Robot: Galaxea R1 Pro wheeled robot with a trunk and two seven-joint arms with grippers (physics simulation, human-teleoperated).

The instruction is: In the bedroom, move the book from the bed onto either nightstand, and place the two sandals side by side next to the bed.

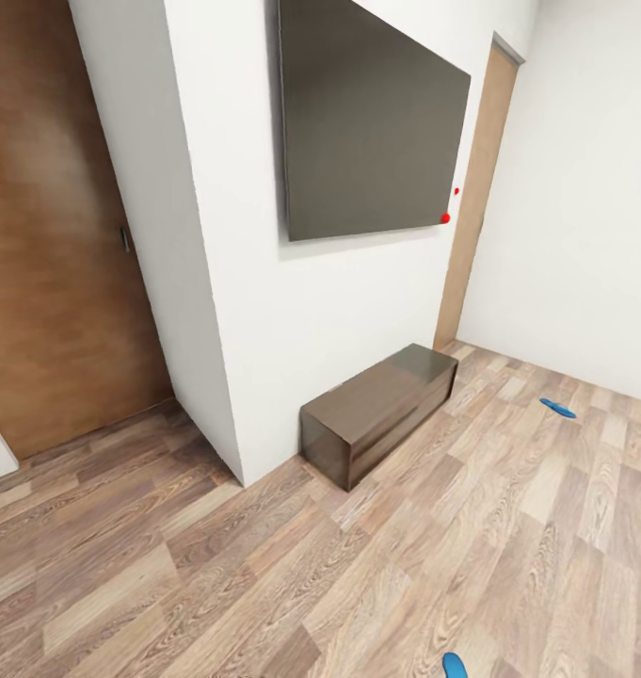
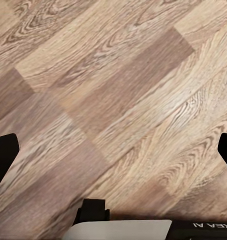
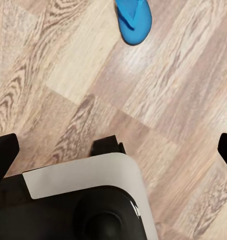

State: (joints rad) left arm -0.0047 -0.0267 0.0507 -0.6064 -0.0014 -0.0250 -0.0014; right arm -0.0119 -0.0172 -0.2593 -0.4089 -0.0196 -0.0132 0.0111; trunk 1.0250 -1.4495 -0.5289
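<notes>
Two bright blue sandals lie apart on the wood-plank floor. One sandal point(image 1: 557, 408) is far off at the right near the white wall, and the other sandal point(image 1: 455, 666) peeks in at the head view's bottom edge. In the right wrist view a blue sandal point(image 3: 133, 17) lies on the floor beyond my right gripper point(image 3: 113, 150), which is open with only floor between its dark fingertips point(image 3: 4, 155). My left gripper point(image 2: 113, 152) is open too, over bare planks. The book, the bed and the nightstand are out of view.
A long dark TV bench point(image 1: 381, 410) stands against a white wall under a big dark screen point(image 1: 372, 118). A brown wooden door point(image 1: 56, 235) is at the left, and a narrow door point(image 1: 475, 188) at the back right. My white and black base point(image 3: 88, 200) shows below the right gripper.
</notes>
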